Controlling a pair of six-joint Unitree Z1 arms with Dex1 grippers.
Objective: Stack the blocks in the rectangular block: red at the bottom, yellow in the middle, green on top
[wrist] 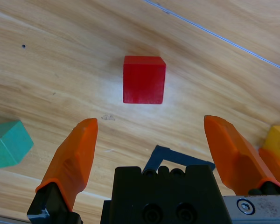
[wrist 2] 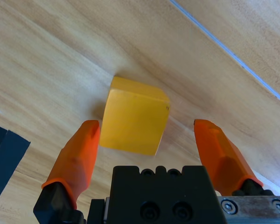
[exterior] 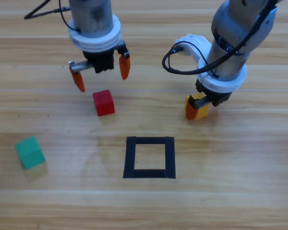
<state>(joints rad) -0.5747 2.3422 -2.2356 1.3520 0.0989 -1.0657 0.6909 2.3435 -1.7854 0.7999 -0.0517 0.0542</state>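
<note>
The red cube [exterior: 103, 102] lies on the wood up and left of the black tape square [exterior: 130, 158]. My left gripper [exterior: 102, 82] hangs open just behind it; in the left wrist view the red cube [wrist: 144, 79] sits ahead of the open left gripper [wrist: 151, 123], not between the jaws. The green cube [exterior: 30, 152] rests far left. My right gripper [exterior: 200, 108] is down over the yellow cube [exterior: 203, 113], up and right of the square. Its wrist view shows the yellow cube [wrist 2: 135, 122] between the spread jaws of the right gripper [wrist 2: 148, 128], close to the left one.
Bare wood fills the inside of the tape square. The left wrist view also catches the green cube [wrist: 7, 142], a corner of the tape [wrist: 161, 156] and the yellow cube [wrist: 279, 143]. A black cable loops beside the right arm [exterior: 170, 60].
</note>
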